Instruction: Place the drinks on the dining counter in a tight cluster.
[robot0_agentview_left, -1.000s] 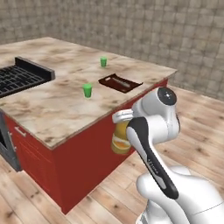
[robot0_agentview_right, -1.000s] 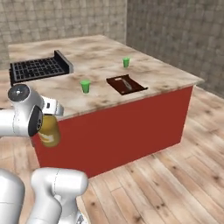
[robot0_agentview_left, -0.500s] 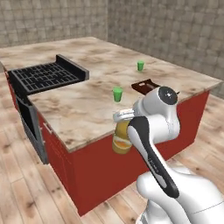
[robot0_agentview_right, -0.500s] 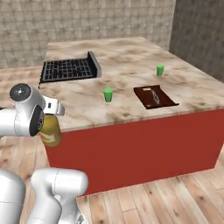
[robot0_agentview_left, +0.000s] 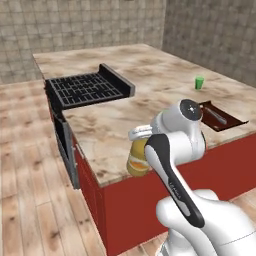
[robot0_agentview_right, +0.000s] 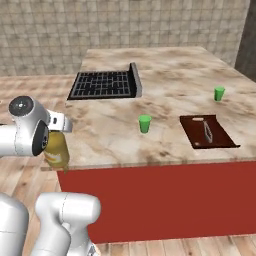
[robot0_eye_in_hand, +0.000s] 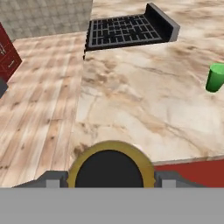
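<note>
Item: juice bottle, squat, yellow-orange, black cap. Location: lower centre of the left base view, lower left of the right base view; held upright off the near edge of the tabletop, its body above the level of the top and seen against the marbled near edge.

Tool: closed on the juice bottle near the cap, jaws standing fairly wide about its neck; in the hand view the black cap sits between the two finger tips at the bottom of the frame.

Risks (judged): bottle hangs just above the level of the tabletop, so a forward move that dips would knock it against the rim and could tip or pull it from the grip. A grip high on a squat bottle may let the body swing. No other drinks are seen on the top, so the cluster spot is not fixed yet; a poor choice near the edge leaves little room for the rest.

Surface: dining tabletop, beige-brown marbled, on a red base. Black grated cooktop set in its upper left part in the right base view. Green cup near the centre; second green cup at right; dark tray holding a utensil, lower right.

Room: wooden plank floor, stone-tiled walls.
</note>
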